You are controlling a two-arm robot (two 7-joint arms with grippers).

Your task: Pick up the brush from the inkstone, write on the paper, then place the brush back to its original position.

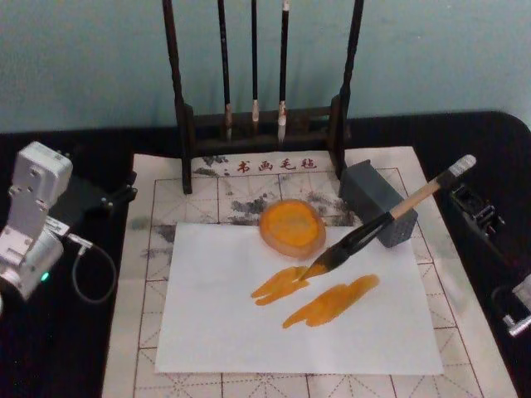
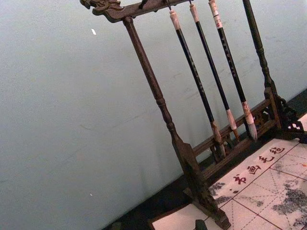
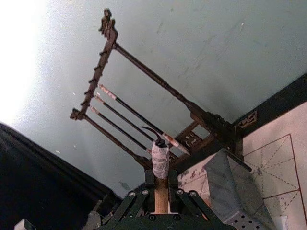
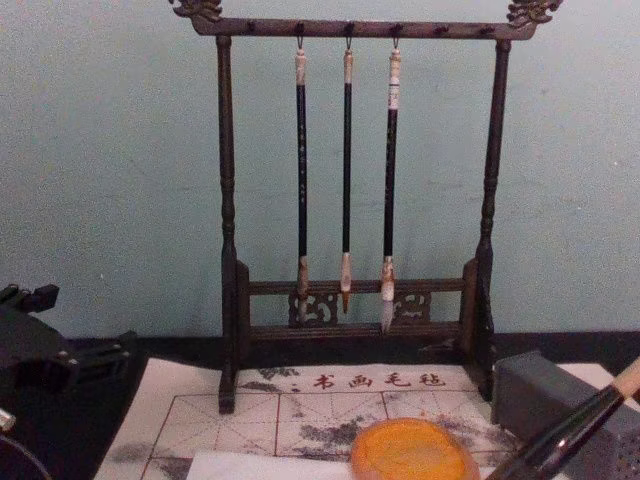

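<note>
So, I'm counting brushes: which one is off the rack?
The thick pale-handled brush, in the right gripper, tip on the paper; the three thin brushes hang on the rack. The left gripper sits parked at left.

The paper lies on the felt mat; the inkstone sits on its far edge, a block to the right; the brush slants over the paper, tip just before the inkstone; behind stands the brush rack, three thin brushes hanging.
</note>
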